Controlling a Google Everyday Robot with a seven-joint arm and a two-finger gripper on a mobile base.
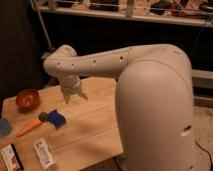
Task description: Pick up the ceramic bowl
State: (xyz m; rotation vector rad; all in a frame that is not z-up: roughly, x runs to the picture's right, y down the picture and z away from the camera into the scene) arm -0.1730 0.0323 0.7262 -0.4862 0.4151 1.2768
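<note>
The ceramic bowl [27,99] is a small glossy red-orange bowl with a darker inside, standing on the left part of the wooden table [95,125]. My gripper [74,97] hangs from the white arm over the table's back middle, to the right of the bowl and apart from it. Its two fingers point down, spread apart with nothing between them.
A long orange carrot-shaped thing [30,127] lies in front of the bowl, next to a blue block [56,118]. A white packet [44,152] and a red-and-white box [11,157] sit near the front edge. A blue item [4,126] is at the left edge.
</note>
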